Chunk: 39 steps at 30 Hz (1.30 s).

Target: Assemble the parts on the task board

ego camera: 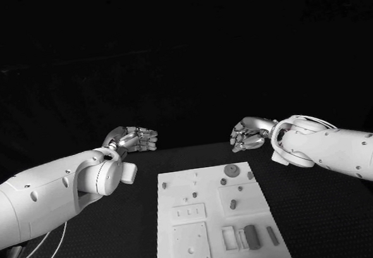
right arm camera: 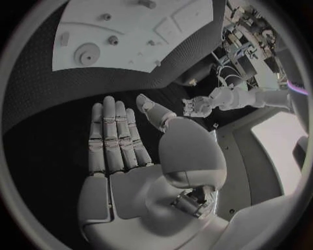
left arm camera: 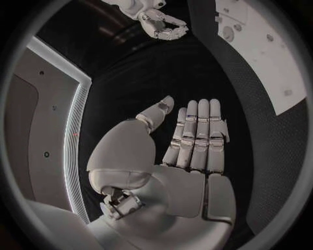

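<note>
The white task board (ego camera: 213, 227) lies lengthwise in the middle of the black table. Small grey parts sit on it: a round disc (ego camera: 232, 172) near its far end, a short peg (ego camera: 233, 204) mid-board and two long bars (ego camera: 251, 236) (ego camera: 272, 235) near the front. My left hand (ego camera: 133, 139) hovers beyond the board's far left corner; my right hand (ego camera: 249, 134) hovers beyond its far right corner. Both palms (left arm camera: 189, 156) (right arm camera: 117, 151) show straight fingers, thumb apart, holding nothing. The board (right arm camera: 130, 31) and disc (right arm camera: 86, 53) also show in the right wrist view.
Square plates (ego camera: 190, 243) (ego camera: 188, 213) are set into the board's left half. Black table surface (ego camera: 325, 214) runs along both sides of the board. My two white forearms (ego camera: 39, 198) (ego camera: 355, 153) flank the board's far end.
</note>
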Motion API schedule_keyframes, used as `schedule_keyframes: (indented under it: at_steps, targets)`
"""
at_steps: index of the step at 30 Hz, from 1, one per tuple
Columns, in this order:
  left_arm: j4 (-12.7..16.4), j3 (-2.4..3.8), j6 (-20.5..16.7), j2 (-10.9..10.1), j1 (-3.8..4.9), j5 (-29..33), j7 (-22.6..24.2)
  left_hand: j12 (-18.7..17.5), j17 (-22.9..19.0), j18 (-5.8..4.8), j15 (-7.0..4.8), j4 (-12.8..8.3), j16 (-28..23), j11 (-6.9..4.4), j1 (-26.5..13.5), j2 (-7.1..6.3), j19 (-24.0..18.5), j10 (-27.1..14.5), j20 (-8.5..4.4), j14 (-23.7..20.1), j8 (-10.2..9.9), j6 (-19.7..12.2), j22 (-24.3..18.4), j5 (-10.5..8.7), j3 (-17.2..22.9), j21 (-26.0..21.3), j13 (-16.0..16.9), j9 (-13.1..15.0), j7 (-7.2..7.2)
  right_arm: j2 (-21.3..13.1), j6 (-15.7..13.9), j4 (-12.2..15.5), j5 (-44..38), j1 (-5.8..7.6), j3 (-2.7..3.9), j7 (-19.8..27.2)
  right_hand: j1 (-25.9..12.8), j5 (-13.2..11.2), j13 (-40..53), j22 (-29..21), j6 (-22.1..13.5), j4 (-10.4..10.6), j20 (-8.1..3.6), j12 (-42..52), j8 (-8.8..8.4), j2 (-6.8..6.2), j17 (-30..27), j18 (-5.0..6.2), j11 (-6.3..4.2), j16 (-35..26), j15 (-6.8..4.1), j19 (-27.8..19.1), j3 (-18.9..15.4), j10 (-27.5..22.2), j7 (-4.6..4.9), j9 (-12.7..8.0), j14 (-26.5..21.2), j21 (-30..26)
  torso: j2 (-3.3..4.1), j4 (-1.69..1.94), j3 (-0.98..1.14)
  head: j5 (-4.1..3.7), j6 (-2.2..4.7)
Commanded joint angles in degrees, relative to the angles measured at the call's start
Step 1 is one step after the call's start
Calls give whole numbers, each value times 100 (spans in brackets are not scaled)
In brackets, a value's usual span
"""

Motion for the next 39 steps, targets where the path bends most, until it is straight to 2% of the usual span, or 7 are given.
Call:
schedule_keyframes:
  at_steps: [1, 4, 10, 16, 29, 34, 39]
  targets:
    - [196, 2, 129, -69, -14, -90, 133, -54, 8, -37, 6, -18, -31, 31, 35, -38, 20, 9, -13, 14, -32, -8, 4, 24, -7, -4, -7, -17, 16, -10, 117, 148, -1494, -40, 0, -290, 15, 23, -22, 1, 23, 6, -1, -68, -54, -105, 33, 111, 31, -36, -9, 70, 27, 14, 18, -19, 73, -1, 93, 75, -1, -52, -31]
    - [412, 2, 119, -191, -27, -80, 148, -77, 13, -45, 12, -14, -49, 41, 21, -48, 13, -4, -14, 5, -49, -19, 5, 24, -13, -12, -11, -29, 24, -5, 71, 257, -1914, -75, 0, -345, 35, 21, -45, 28, 14, 9, -24, -133, -115, -194, 102, 118, 48, -14, -58, 194, 22, 15, 34, -39, 198, 37, 150, 131, -19, -107, -44]
    - [598, 1, 136, -278, -43, -71, 162, -109, 21, -54, 19, -14, -74, 53, 8, -60, 1, -20, -14, -8, -70, -33, 5, 24, -17, -25, -17, -46, 34, 41, -35, 340, -2488, -169, 1, -432, 62, 22, -92, 135, -21, 11, -184, -273, -272, -294, 356, 118, 37, 199, -216, 630, -2, 64, 59, -95, 597, 210, 280, 231, -59, -200, -88]
    - [757, 2, 174, -364, -47, -71, 187, -171, 30, -66, 34, -6, -123, 81, -33, -77, -26, -63, -5, -40, -110, -68, 5, 24, -34, -50, -31, -74, 55, 98, 13, 347, -2825, -248, 1, -457, 58, 21, -133, 174, -44, 12, -260, -375, -361, -317, 488, 118, 29, 282, -242, 812, 3, 74, 63, -135, 742, 264, 427, 328, -114, -328, -100]
    - [1009, 4, 227, -443, -48, -89, 198, -233, 43, -73, 50, -6, -176, 105, -62, -89, -59, -97, 8, -71, -147, -102, 6, 24, -46, -79, -43, -103, 75, 199, 50, 240, -3273, -393, 1, -489, 67, 21, -158, 182, -25, 12, -278, -422, -382, -323, 536, 118, 29, 299, -245, 857, 13, 77, 58, -150, 777, 271, 642, 440, -168, -414, -145]
    - [1044, 4, 231, -468, -48, -90, 192, -244, 46, -73, 53, -4, -184, 109, -69, -88, -62, -102, 10, -73, -152, -106, 7, 24, -49, -83, -45, -107, 78, 224, 50, 175, -3371, -415, 1, -506, 64, 21, -164, 184, -8, 13, -281, -432, -381, -320, 548, 118, 28, 301, -246, 867, 14, 83, 55, -152, 783, 272, 696, 484, -179, -439, -166]
    - [1047, 5, 238, -487, -47, -90, 188, -255, 50, -74, 55, -2, -193, 113, -79, -92, -65, -107, 12, -75, -158, -112, 8, 24, -54, -87, -47, -112, 82, 203, 80, 154, -3429, -417, 1, -528, 53, 21, -170, 186, 6, 14, -282, -442, -382, -329, 559, 118, 28, 299, -246, 872, 10, 88, 53, -153, 784, 271, 724, 501, -178, -458, -168]
